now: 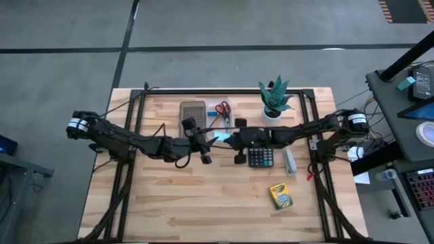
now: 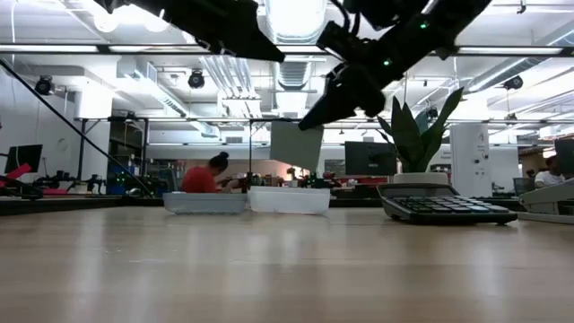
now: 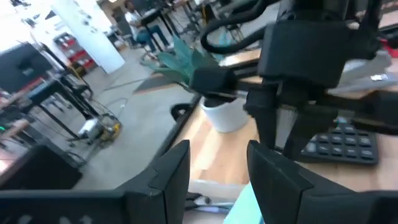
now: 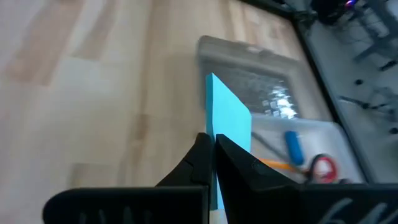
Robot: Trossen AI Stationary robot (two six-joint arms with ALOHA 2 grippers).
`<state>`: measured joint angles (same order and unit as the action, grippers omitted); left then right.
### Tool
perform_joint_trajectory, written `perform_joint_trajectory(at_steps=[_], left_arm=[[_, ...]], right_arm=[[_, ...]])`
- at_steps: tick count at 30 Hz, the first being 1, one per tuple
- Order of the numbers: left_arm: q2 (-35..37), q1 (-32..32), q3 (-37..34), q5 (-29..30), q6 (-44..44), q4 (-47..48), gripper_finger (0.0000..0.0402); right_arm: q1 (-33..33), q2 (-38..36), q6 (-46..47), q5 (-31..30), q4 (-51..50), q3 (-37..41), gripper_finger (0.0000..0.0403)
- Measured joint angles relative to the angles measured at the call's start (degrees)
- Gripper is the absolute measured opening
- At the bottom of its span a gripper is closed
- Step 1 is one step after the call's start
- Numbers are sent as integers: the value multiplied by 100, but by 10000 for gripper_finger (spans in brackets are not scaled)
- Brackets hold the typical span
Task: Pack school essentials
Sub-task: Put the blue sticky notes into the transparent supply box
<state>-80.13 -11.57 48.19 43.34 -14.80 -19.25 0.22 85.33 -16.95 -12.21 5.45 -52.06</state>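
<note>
Right gripper (image 4: pixel 211 155) pinching light-blue sticky pad (image 4: pixel 229 118) aloft mid-table near the clear tray (image 4: pixel 273 93) with scissors (image 4: pixel 322 167); left gripper (image 3: pixel 217 168) alongside, fingers spread, empty; crayon box (image 1: pixel 280 196) well apart on wood.

So on the table there's one calculator (image 1: pixel 260 157), one potted plant (image 1: pixel 274 98), one crayon box (image 1: pixel 280 196) and one pair of red-handled scissors (image 1: pixel 223 108). There's also one light-blue sticky pad (image 4: pixel 229 121), one blue eraser (image 4: pixel 293 144), and two trays (image 2: pixel 205 203) side by side. Arms: two.
</note>
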Motion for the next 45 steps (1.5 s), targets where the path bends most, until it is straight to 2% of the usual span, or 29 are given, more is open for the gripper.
perform_joint_trajectory(at_steps=[7,13,18,25,42,45], left_arm=[[38,115,30,110,-269,-322,141],[98,157,30,918,-586,-319,141],[216,161,2,1062,-754,-276,141],[218,157,-2,1119,-668,-118,141],[205,157,-13,1136,-674,-17,141],[203,155,-20,1133,-671,-21,141]], right_arm=[[-598,395,-733,37,-64,-455,8],[-1070,1044,-1267,109,-10,-932,8],[-1275,1429,-1614,151,-232,-1318,8],[-1399,1459,-1800,489,-740,-1581,8],[-1558,1478,-1779,553,-751,-1449,8],[-1585,1480,-1790,760,-752,-1444,8]])
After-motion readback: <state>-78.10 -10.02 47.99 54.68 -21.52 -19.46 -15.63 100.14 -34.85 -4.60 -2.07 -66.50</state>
